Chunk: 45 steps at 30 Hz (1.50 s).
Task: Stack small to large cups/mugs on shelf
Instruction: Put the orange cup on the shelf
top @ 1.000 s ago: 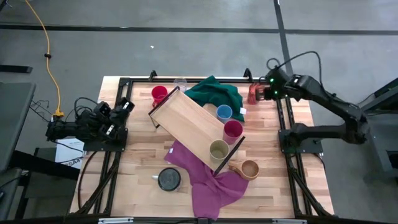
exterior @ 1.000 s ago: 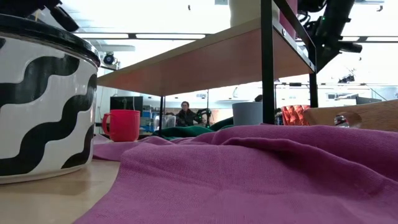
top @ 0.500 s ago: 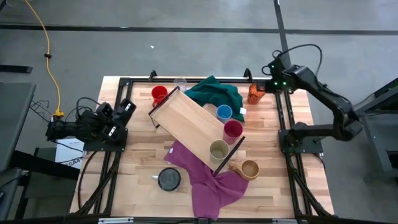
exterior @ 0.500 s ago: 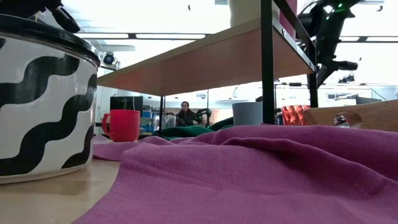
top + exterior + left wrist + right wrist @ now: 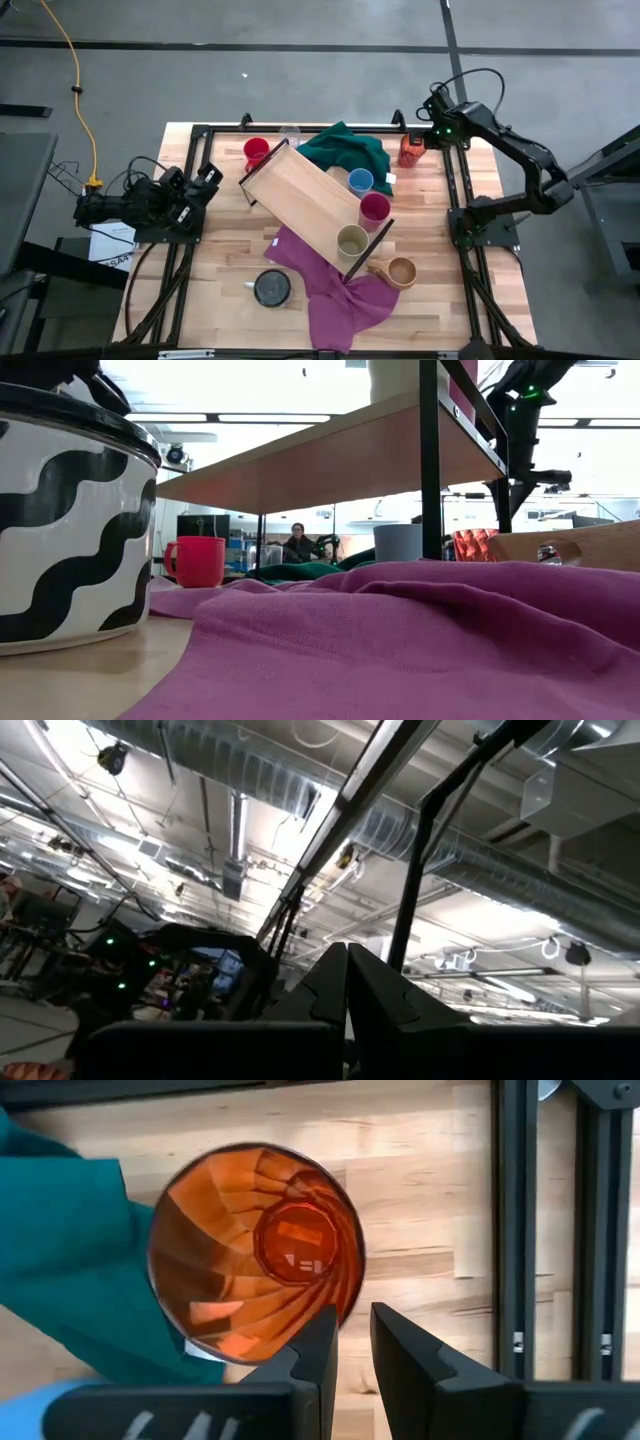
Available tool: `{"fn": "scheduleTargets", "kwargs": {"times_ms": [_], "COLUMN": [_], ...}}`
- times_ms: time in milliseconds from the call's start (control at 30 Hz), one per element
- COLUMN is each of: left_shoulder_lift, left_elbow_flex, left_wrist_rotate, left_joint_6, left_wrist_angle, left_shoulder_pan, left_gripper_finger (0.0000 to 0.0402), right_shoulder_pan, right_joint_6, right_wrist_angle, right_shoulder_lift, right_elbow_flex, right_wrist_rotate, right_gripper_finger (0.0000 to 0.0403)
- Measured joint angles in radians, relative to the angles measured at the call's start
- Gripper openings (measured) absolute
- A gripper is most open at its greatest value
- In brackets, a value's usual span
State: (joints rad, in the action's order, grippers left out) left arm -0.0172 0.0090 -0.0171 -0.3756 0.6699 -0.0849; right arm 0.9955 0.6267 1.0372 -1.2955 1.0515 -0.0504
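The orange patterned cup (image 5: 410, 150) stands at the table's far right, beside the green cloth (image 5: 345, 150). My right gripper (image 5: 355, 1330) hangs open just above it, pointing steeply down; one fingertip shows over the rim (image 5: 338, 1312) and the other outside, with no touch visible. The shelf (image 5: 305, 195) stands slantwise mid-table, and the olive and magenta cups are on its near end. Red (image 5: 256, 151), clear (image 5: 290, 135) and blue (image 5: 360, 181) cups stand along it. My left gripper (image 5: 347, 985) waits shut at the left edge, tilted up.
A purple cloth (image 5: 335, 285) lies under the shelf's near end. The black cup (image 5: 272, 288) stands to its left and the tan mug (image 5: 401, 271) to its right. Black frame rails (image 5: 515, 1230) run along the table's right edge, close to the orange cup.
My right gripper has sunk toward the orange cup and turned a little, while its arm has swung toward the table's far edge. The cups and the shelf have kept their places.
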Motion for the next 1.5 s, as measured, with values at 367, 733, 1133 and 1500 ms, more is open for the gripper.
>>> {"fn": "scheduleTargets", "kwargs": {"times_ms": [367, 733, 1133, 1500], "left_shoulder_lift": [0.0, 0.0, 0.0, 0.0], "left_elbow_flex": [0.0, 0.0, 0.0, 0.0], "left_wrist_rotate": [-0.071, -0.081, -0.081, -0.081], "left_joint_6": [-0.051, -0.055, -0.054, -0.053], "left_wrist_angle": [0.001, 0.001, 0.001, -0.021], "left_shoulder_pan": [0.0, 0.0, 0.0, 0.0], "left_gripper_finger": [0.0001, 0.0001, 0.0001, 0.0001], "right_shoulder_pan": [0.008, 0.008, 0.008, -0.032], "right_joint_6": [0.049, 0.073, 0.073, 0.061], "right_wrist_angle": [-0.019, -0.034, -0.043, -0.071], "right_shoulder_lift": [-0.068, -0.131, -0.131, -0.115], "right_elbow_flex": [0.0, 0.0, 0.0, 0.0], "right_wrist_rotate": [0.003, 0.016, 0.009, 0.007], "right_gripper_finger": [0.0055, 0.0055, 0.0006, 0.0002]}}
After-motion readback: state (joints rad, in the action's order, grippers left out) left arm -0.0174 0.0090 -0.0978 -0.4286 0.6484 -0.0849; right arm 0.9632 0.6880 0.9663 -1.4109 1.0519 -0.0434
